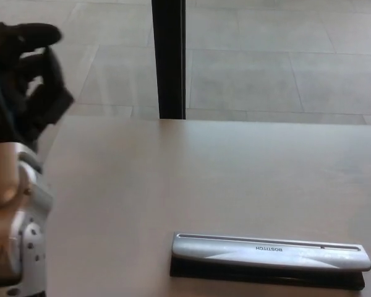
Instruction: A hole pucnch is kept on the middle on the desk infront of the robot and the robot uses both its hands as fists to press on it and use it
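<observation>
Near the desk's front edge, right of centre, lies the hole punch (269,258): long silver handle over a black base, lengthwise across the picture, brand lettering upside down to the camera. Nothing touches it. Pale desk (173,179) stretches bare around it. Off at the picture's left the left hand (21,83) hangs raised, well apart from the punch, black fingers curled in on themselves, gripping nothing, silver forearm below. Beyond the desk, a dark post (168,59) stands against tiled floor (278,62).
</observation>
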Robot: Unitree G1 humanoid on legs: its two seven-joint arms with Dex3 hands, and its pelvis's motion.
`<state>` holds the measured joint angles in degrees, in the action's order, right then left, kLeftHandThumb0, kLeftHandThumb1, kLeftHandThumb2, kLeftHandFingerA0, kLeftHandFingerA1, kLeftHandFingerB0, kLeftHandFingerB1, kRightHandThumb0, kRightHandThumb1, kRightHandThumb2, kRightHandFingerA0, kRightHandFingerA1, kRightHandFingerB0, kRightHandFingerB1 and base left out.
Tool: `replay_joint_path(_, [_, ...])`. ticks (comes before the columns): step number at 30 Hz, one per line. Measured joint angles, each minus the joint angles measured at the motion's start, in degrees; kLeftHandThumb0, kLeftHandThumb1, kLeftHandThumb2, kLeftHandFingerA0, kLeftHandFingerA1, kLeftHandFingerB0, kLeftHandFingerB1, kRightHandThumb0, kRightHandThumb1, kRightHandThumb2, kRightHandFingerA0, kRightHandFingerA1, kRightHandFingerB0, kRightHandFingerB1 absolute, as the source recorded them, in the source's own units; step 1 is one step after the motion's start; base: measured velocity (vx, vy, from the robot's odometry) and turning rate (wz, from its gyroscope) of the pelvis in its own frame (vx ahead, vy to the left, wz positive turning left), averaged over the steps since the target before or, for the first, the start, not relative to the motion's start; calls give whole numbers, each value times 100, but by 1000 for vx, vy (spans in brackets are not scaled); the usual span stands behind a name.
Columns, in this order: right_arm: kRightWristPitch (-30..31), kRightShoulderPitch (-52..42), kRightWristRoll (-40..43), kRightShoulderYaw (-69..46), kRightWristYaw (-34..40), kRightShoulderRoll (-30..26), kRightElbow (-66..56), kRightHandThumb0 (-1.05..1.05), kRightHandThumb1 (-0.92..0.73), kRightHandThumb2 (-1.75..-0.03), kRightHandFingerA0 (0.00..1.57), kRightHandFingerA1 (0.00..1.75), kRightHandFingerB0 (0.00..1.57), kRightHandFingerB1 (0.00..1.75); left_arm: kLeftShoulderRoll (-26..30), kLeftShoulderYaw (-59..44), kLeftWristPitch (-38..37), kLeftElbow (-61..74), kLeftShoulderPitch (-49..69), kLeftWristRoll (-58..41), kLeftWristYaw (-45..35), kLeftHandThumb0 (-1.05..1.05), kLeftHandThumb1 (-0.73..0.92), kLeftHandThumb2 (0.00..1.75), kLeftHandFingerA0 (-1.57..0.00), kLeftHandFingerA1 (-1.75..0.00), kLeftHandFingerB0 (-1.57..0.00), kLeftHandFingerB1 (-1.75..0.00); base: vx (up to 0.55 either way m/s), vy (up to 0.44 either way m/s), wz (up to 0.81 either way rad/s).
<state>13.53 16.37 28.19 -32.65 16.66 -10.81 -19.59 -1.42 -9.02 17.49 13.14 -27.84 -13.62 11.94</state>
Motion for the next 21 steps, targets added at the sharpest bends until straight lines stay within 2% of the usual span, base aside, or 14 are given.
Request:
replay_joint_path(2, [33,-181,23,380,-91,172,-197,-25,-68,-111,102,175,65,154,-163,428,11,63,74,4,-29,-27,76,82,-81,-175,-68,-135,0,0,0])
replay_joint_path(4, [61,-399,46,735,-176,321,-353,-28,-64,-111,105,175,68,141,-306,826,35,114,197,8,-53,-28,76,82,-82,-175,-69,-122,0,0,0])
replay_joint_path(8, [112,-1019,117,1550,-497,564,-621,-34,-65,-107,105,175,69,134,-600,1730,171,259,614,29,-128,-29,76,88,-86,-175,-70,-110,0,0,0])
replay_joint_path(10, [149,-1300,123,1862,-651,594,-739,-29,-65,-109,101,175,67,142,-705,2024,279,301,820,36,-156,-31,72,92,-90,-175,-77,-116,0,0,0])
replay_joint_path(12, [181,-1486,131,2049,-762,606,-799,-23,-75,-103,101,175,59,148,-798,2223,361,305,1036,30,-192,-30,70,95,-90,-175,-73,-138,0,0,0])
replay_joint_path(15, [220,-1695,109,2247,-889,604,-802,-26,-75,-100,100,175,56,151,-861,2493,512,351,1398,-27,-305,-33,75,87,-88,-175,-69,-143,0,0,0])
replay_joint_path(17, [221,-1792,42,2398,-964,603,-739,-26,-76,-96,100,175,55,150,-886,2672,573,376,1653,-50,-380,-33,75,87,-88,-175,-67,-144,0,0,0])
replay_joint_path(18, [220,-1826,15,2459,-999,604,-696,-31,-75,-91,100,175,55,158,-899,2738,593,379,1746,-57,-411,-35,74,90,-88,-175,-69,-147,0,0,0])
replay_joint_path(21, [169,-1911,-154,2708,-1125,632,-321,-32,-74,-94,101,175,55,162,-921,2990,602,264,2032,-63,-481,-35,73,92,-91,-175,-71,-147,0,0,0])
